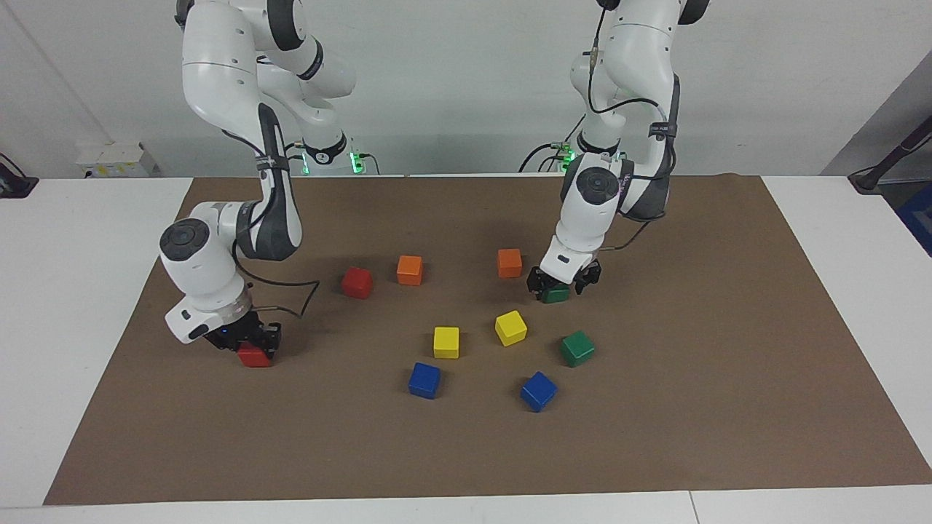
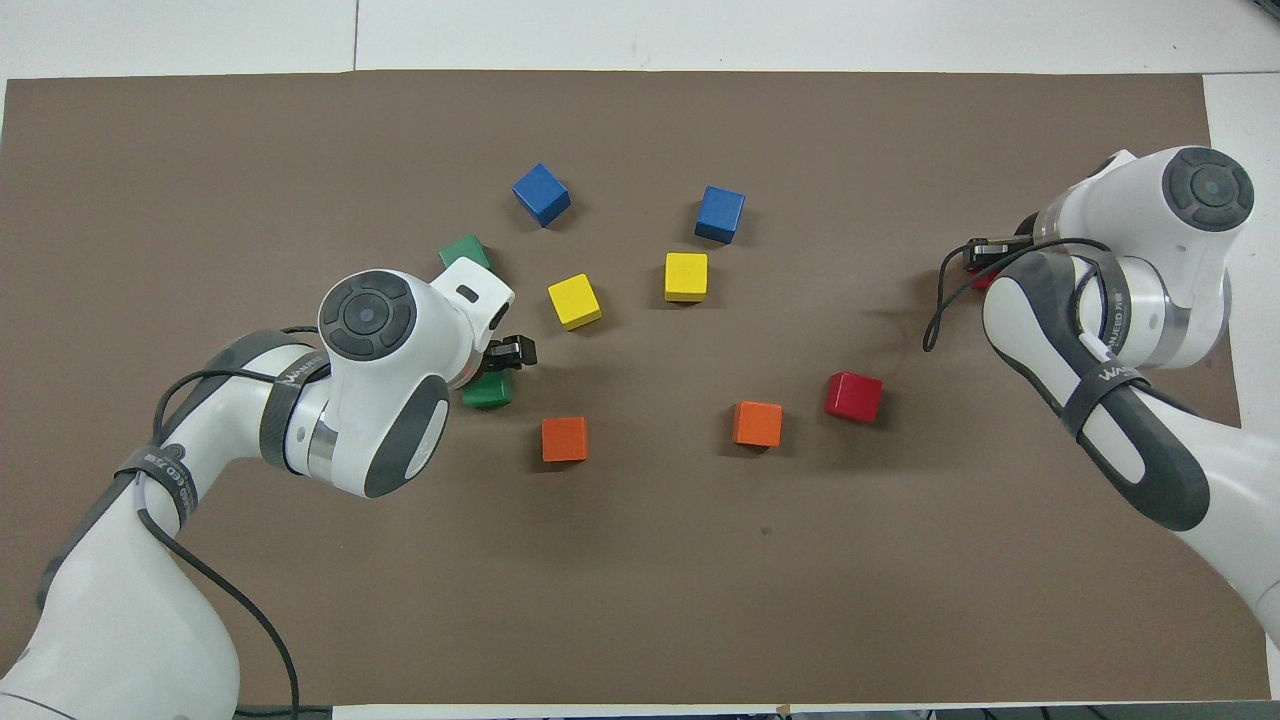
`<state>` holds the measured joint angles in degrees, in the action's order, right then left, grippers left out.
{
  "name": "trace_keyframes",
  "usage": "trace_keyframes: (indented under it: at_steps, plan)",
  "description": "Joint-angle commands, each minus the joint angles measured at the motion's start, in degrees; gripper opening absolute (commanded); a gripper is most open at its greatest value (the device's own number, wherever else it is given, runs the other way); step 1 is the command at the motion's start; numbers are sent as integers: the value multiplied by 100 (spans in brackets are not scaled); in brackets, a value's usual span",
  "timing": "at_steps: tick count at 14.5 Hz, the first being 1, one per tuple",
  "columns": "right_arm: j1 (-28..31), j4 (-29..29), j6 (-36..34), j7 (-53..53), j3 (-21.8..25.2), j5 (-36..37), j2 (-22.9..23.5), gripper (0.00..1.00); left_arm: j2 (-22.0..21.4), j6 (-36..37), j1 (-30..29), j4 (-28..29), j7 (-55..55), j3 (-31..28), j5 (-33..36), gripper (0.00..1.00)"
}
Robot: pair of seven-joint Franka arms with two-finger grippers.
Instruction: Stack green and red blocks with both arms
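Neither colour pair is stacked yet; all four task cubes are at worktop (image 1: 655, 451) level as far as the views show.

Landmark: the yellow cube (image 1: 446, 342) near the worktop's middle.

Left pincer (image 1: 563, 282) is sitting down over a green block (image 1: 555, 294), toward the left arm's end from the yellow cube and nearer to the robots. Its fingers are straddling the block; they are open, not clamped on it. The block appears to be resting on the mat or barely off it.

Second green block (image 1: 577, 348) is lying free, toward the left arm's end from the yellow cube, roughly level with it.

Right pincer (image 1: 247, 342) is low over a red block (image 1: 254, 356), well toward the right arm's end from the yellow cube. Grip state not readable here.

Second red block (image 1: 357, 282) is lying free, nearer to the robots than the yellow cube, toward the right arm's end.

Judgement: the left arm is working the pick-up stage; whether the right arm is picking its block up or setting it down I cannot tell. Remaining: lifting each block, carrying it to its same-colour partner, setting it on top, releasing.
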<state>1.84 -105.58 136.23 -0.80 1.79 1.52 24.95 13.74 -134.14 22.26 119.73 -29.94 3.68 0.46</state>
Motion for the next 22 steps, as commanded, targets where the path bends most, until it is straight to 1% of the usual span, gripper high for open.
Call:
trace_keyframes:
  at_steps: [1,2,3,4,5,6,7,8,9,10,11,12,14,17,20,22]
  plan:
    - [36,-24,89,-34,-57,6,-34,100,-56,-94,77,226,-222,-51,6,100]
    - [27,11,1,-43,-56,15,-43,100,-65,-86,155,227,-284,-51,6,96]
    - [27,11,-26,-43,-56,24,-78,100,-65,-77,165,253,-276,-51,6,77]
    - [36,11,-96,-43,-56,24,-113,100,-73,-68,165,270,-293,-51,-2,40]
    - [27,37,-166,-43,-56,24,-139,100,-82,-42,156,262,-311,-51,-20,0]
    - [27,133,-332,-43,-56,24,-166,100,-74,-7,95,184,-302,-51,-133,0]
    - [1,282,-682,-34,-74,24,-227,100,-73,107,25,26,-250,-60,-187,0]
    - [-121,449,-1059,18,-74,15,-297,100,-65,438,-158,-245,-145,-60,-178,0]
    - [-218,538,-1411,297,-83,15,-411,100,-65,842,-430,-518,300,-60,-178,0]
    - [-341,504,-1632,831,-91,6,-595,100,-65,1159,-781,-764,905,-60,-178,0]
    - [-595,425,-1747,1419,-92,6,-753,100,-65,1371,-1150,-940,1450,-60,-178,0]
    - [-823,294,-1870,1956,-92,6,-929,100,-39,1417,-1519,-1038,1987,-60,-178,0]
    - [-1088,-197,-1811,2644,-92,-55,-1289,100,58,1190,-1943,-1039,2683,-69,-178,0]
    - [-1291,-620,-1679,3146,-109,-99,-1615,100,330,838,-2312,-1030,2827,-78,-178,0]
    - [-1440,-1428,-995,3420,-109,-126,-1976,100,401,618,-2638,-969,2818,-78,-187,0]
    - [-1546,-1789,-730,3568,-109,-143,-2169,100,533,530,-2700,-960,2827,-78,-178,0]
